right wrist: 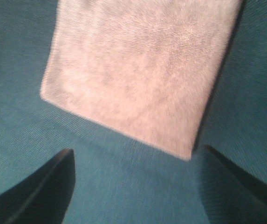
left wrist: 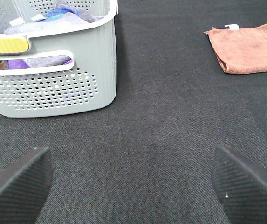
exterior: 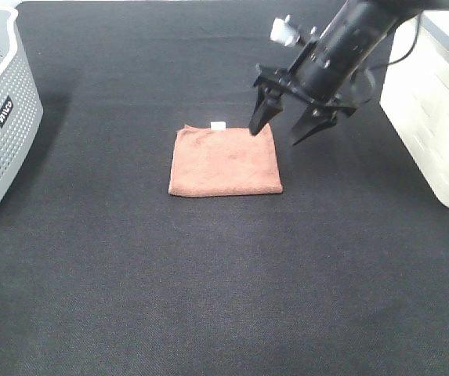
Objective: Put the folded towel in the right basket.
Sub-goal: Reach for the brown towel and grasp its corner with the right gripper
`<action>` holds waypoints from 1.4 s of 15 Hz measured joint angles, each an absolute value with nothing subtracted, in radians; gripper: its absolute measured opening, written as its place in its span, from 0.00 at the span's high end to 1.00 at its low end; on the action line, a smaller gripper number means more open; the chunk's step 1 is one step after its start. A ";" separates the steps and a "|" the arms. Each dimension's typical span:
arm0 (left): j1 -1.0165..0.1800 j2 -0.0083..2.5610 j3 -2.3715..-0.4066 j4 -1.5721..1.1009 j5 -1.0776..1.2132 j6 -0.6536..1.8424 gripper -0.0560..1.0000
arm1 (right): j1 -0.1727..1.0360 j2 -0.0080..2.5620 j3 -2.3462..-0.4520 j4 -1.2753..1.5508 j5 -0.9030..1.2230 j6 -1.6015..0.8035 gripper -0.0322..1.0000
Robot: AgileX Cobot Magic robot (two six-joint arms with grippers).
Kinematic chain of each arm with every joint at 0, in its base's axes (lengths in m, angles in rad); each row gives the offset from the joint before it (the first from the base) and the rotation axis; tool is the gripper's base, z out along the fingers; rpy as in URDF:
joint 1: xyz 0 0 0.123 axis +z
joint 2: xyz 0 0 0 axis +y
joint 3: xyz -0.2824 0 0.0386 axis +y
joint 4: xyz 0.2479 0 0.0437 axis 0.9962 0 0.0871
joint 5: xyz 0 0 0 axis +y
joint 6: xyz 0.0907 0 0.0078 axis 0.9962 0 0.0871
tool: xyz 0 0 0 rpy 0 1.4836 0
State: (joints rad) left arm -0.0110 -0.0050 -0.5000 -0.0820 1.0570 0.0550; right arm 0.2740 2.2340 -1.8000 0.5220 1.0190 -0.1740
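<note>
The folded towel (exterior: 226,160), reddish-brown with a small white tag on its far edge, lies flat on the dark table mat in the middle. It shows in the left wrist view (left wrist: 247,48) and, blurred, in the right wrist view (right wrist: 138,70). The right basket (exterior: 436,102) is bright white and stands at the right edge. My right gripper (exterior: 283,131) is open, hanging just above the towel's far right corner, empty. My left gripper (left wrist: 131,182) is open and empty, high over the mat, away from the towel.
A grey perforated basket (exterior: 1,117) with a black label stands at the left edge; it holds purple and blue cloths in the left wrist view (left wrist: 54,74). The dark mat (exterior: 224,282) covers the whole table.
</note>
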 joint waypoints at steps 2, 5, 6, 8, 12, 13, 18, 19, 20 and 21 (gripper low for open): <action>-0.011 -0.005 -0.500 -0.082 1.057 0.055 0.12 | 0.274 2.328 -1.878 0.534 1.030 -0.176 0.30; -0.011 -0.005 -0.500 -0.082 1.057 0.055 0.12 | 0.251 2.407 -1.953 0.539 1.044 -0.187 0.30; -0.011 -0.005 -0.500 -0.082 1.057 0.055 0.12 | 0.251 2.407 -1.953 0.539 1.044 -0.187 0.30; -0.011 -0.005 -0.500 -0.082 1.057 0.055 0.12 | 0.223 2.421 -1.959 0.557 1.044 -0.205 0.30; -0.011 -0.005 -0.500 -0.082 1.057 0.055 0.12 | 0.215 2.471 -1.966 0.606 1.019 -0.252 0.30; -0.011 -0.005 -0.500 -0.082 1.057 0.055 0.12 | 0.215 2.477 -1.968 0.623 0.999 -0.266 0.30; -0.011 -0.005 -0.500 -0.082 1.057 0.055 0.12 | 0.215 2.493 -1.969 0.645 0.968 -0.301 0.31; -0.011 -0.005 -0.500 -0.082 1.057 0.055 0.12 | 0.215 2.499 -1.974 0.649 0.969 -0.303 0.31; -0.011 -0.005 -0.500 -0.082 1.057 0.055 0.12 | 0.215 2.502 -1.977 0.653 0.969 -0.308 0.33; -0.011 -0.005 -0.500 -0.082 1.057 0.055 0.12 | 0.215 2.508 -1.977 0.665 0.968 -0.316 0.39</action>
State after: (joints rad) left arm -0.0110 -0.0050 -0.5000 -0.0820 1.0570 0.0550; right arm 0.2150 2.5080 -1.9770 0.6650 0.9680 -0.3160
